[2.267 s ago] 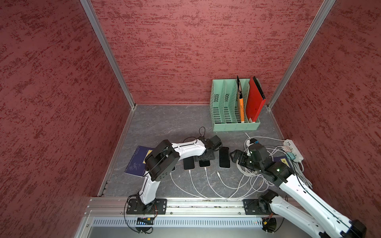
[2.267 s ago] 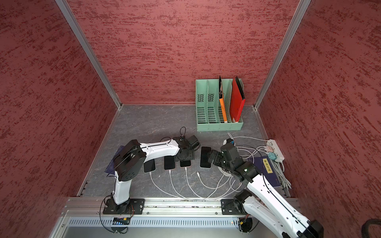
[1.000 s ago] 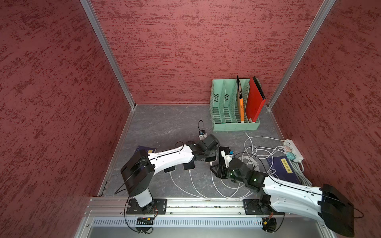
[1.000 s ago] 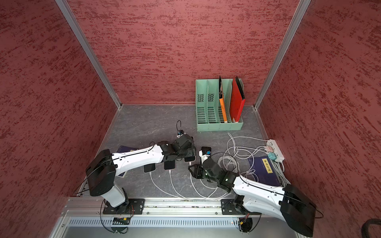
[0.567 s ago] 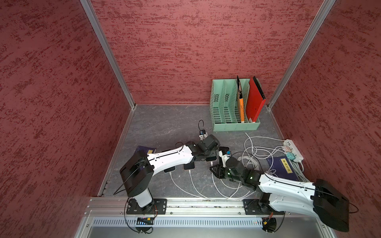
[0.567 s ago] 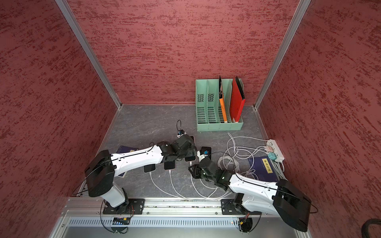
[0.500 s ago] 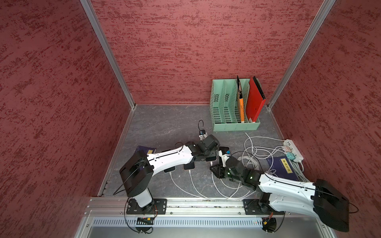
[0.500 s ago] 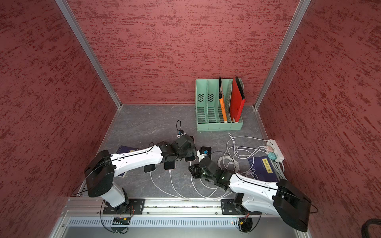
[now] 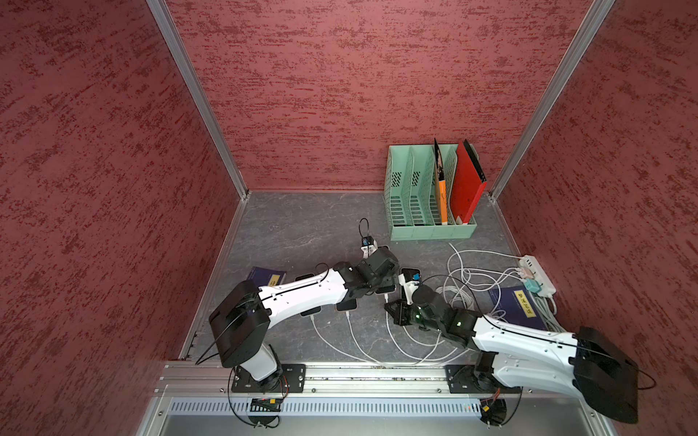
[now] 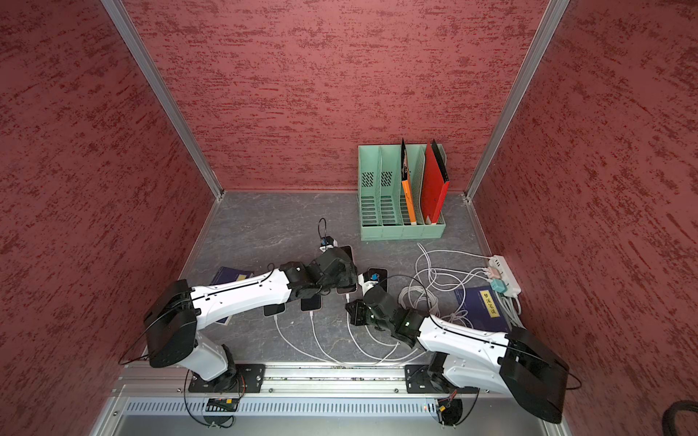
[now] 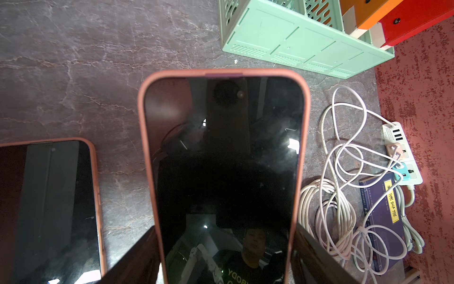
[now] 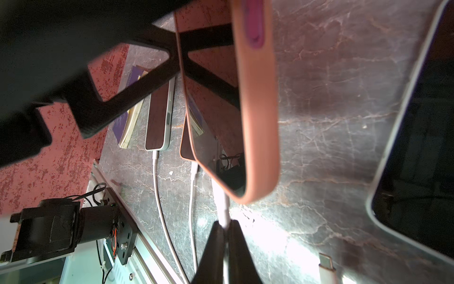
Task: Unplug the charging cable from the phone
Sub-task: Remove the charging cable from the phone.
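The phone (image 11: 223, 159), dark-screened in a pink case, is gripped by its two long edges in my left gripper (image 11: 224, 246). In the right wrist view the phone (image 12: 255, 98) is tilted above the grey floor. The white charging cable (image 12: 222, 201) runs into its lower end. My right gripper (image 12: 225, 226) is shut on the cable's plug just below the phone. In both top views the left gripper (image 9: 379, 273) and the right gripper (image 10: 353, 306) meet at mid-floor.
Other phones lie alongside: one in a pink case (image 11: 49, 209), a white one (image 12: 159, 115) with its cable in, and a pale-cased one (image 12: 422, 147). A loose plug (image 12: 326, 266) lies nearby. A green file rack (image 9: 430, 230), a power strip (image 9: 536, 275), coiled cables (image 9: 457, 290) and a blue book (image 9: 521, 307) stand to the right.
My right arm swung in from the cable pile to the phone's lower end, and its gripper closed on the cable plug. The left gripper kept its hold on the phone.
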### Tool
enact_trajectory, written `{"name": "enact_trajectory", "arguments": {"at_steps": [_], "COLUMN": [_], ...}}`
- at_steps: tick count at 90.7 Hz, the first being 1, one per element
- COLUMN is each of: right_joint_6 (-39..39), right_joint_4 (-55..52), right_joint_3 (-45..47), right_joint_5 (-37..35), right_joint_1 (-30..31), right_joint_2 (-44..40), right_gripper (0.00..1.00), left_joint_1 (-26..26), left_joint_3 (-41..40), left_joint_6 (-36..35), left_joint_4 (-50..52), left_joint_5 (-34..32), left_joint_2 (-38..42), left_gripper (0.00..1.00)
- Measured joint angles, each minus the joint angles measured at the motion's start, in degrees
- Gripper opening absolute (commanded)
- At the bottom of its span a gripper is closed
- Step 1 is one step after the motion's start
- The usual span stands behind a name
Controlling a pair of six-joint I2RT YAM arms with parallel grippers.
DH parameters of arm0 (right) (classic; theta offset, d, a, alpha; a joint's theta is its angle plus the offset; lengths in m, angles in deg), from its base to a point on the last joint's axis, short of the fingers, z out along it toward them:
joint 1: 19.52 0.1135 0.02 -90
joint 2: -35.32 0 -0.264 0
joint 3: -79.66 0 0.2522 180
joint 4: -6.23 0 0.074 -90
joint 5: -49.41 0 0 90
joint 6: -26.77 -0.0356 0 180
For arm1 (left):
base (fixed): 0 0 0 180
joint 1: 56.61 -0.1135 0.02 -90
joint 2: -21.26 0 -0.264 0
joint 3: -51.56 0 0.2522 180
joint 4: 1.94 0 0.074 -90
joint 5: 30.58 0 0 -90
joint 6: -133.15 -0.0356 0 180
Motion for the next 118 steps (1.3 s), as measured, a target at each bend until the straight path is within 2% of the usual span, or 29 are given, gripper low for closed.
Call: {"name": "enact_trajectory", "arguments": {"at_steps": [51, 94, 99, 109, 118], "right_joint_6": [5.3, 7.0, 7.0, 6.9, 6.8], "right_joint_4": [-2.7, -6.0, -6.0, -5.7, -5.7], "right_joint_3": [-3.6, -3.6, -3.6, -3.7, -4.6], "right_joint_5": [0.5, 2.0, 1.9, 1.6, 1.4], "right_joint_1": [-0.1, 0.0, 0.0, 0.0, 0.0], "right_joint_2": [1.9, 1.3, 1.4, 2.9, 5.4], "right_gripper": [0.0, 0.0, 0.03, 0.18, 0.39], "left_joint_1": [0.9, 3.0, 3.2, 3.2, 2.6], "left_joint_3": [-1.0, -1.7, -1.7, -1.7, -1.9], "left_joint_6": [-1.0, -2.4, -2.7, -3.0, -2.7], "left_joint_4": [-0.1, -5.2, -5.1, -4.1, -2.3], "left_joint_5": [-4.3, -9.9, -10.4, -11.4, -11.8], "left_joint_2": [3.3, 4.2, 4.2, 4.4, 4.9], "left_gripper": [0.0, 0.0, 0.0, 0.0, 0.0]}}
